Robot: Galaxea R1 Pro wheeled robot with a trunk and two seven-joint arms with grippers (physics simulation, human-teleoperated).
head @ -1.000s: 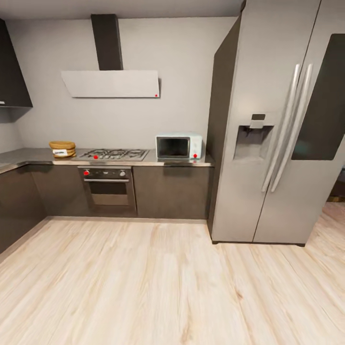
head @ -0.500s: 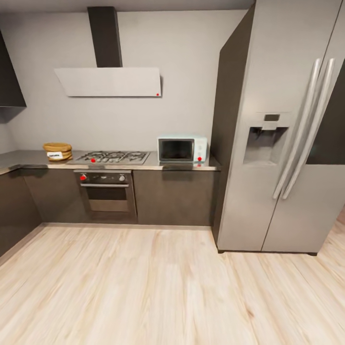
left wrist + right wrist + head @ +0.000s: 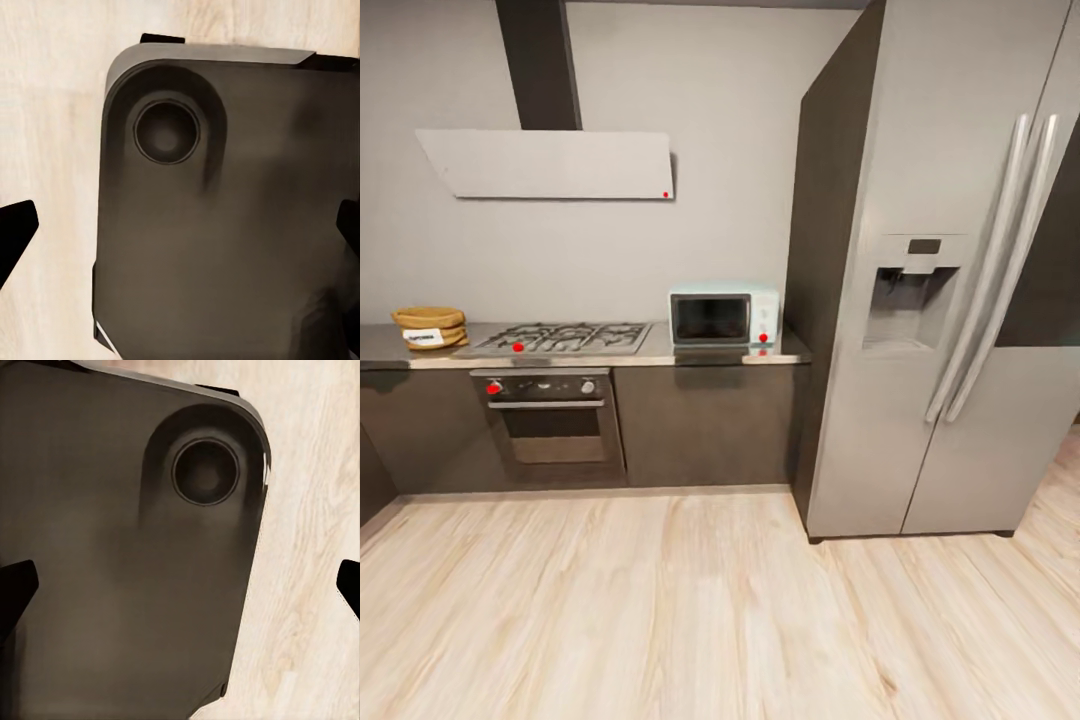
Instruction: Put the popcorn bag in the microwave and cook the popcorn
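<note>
Nearest to us, both arms hang down over our own dark base (image 3: 225, 225), probably tucked there for driving, with pale wood floor (image 3: 690, 610) showing past its rounded corners. The left gripper (image 3: 180, 225) has its two dark fingertips at the far edges of its wrist view, jaws spread wide and holding nothing; the right gripper (image 3: 180, 585) looks the same, wide apart and empty. Beyond the bare floor stands a run of dark cabinets with a built-in oven (image 3: 548, 420), and a tall fridge (image 3: 950, 280) closes the right side. On the countertop (image 3: 660, 355) above, the bag (image 3: 430, 327) sits at the far left end, left of the hob (image 3: 560, 337), upright with its white label facing us. The microwave (image 3: 723, 317) stands at the right end, just beside the fridge, door shut. Bag and microwave are well apart, so we judge the fetch has not begun: we must first close in on the left end.
</note>
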